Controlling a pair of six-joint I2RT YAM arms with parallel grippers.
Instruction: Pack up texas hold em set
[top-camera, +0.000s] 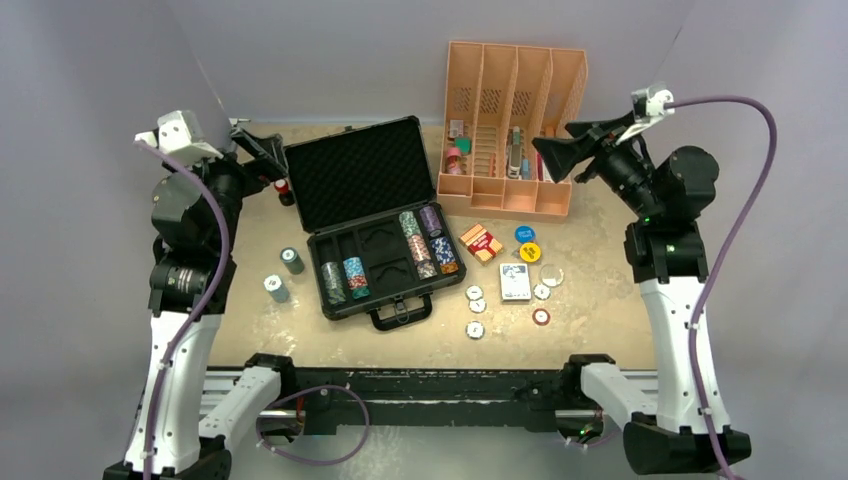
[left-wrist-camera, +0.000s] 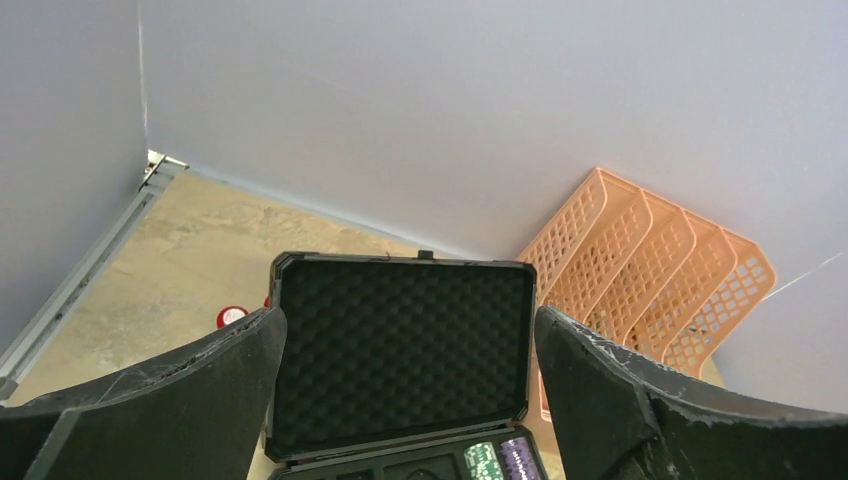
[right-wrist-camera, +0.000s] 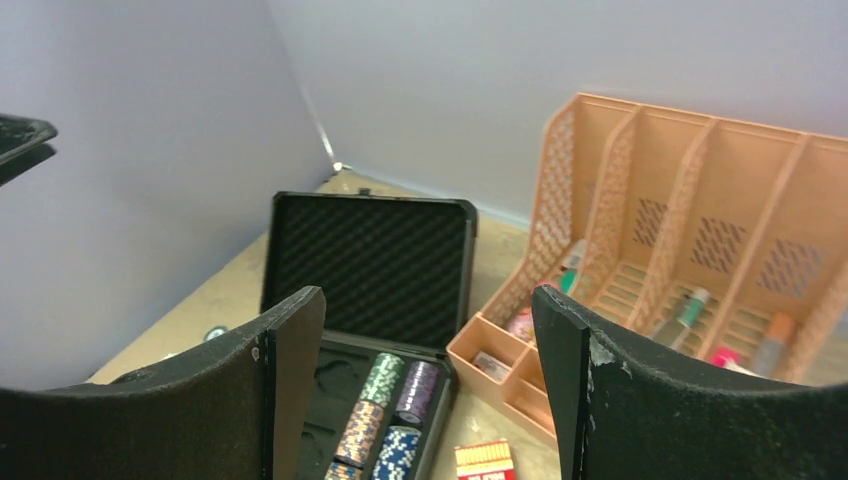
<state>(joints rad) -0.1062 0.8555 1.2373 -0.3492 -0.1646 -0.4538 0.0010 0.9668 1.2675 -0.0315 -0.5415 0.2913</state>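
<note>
Setting: pale grey walls on three sides, mottled tan table (top-camera: 300, 330), arm bases along the near edge.
Case: black briefcase (top-camera: 375, 235) open at table centre, foam-lined lid upright, handle toward the arms.
Inside the case: chip stacks (top-camera: 428, 240) filling the right-hand slots, two more stacks (top-camera: 343, 279) at the left, middle recesses unfilled.
Loose, left of case: two short chip stacks (top-camera: 284, 273) standing on the table.
Loose, right of case: red card deck (top-camera: 481, 242), blue-and-white card deck (top-camera: 515, 282), blue and yellow dealer buttons (top-camera: 527, 242), several small round chips (top-camera: 476, 310) scattered nearby.
Not for packing: orange desk organizer (top-camera: 512, 125) at the back; red-topped cylinder (top-camera: 283, 187) left of the lid.
Left gripper (top-camera: 262, 150): raised at back left, fingers spread wide, holding nothing.
Right gripper (top-camera: 570, 152): raised in front of the organizer, fingers parted, holding nothing.
Step in hand: likely between picks, packing partly done, neither arm committed to an item.
Next move calls for: lowering either arm onto a loose piece on its own side, closing on it, then carrying it to a free recess.
Hard to make out: markings on the small round pieces; contents of the organizer trays.
</note>
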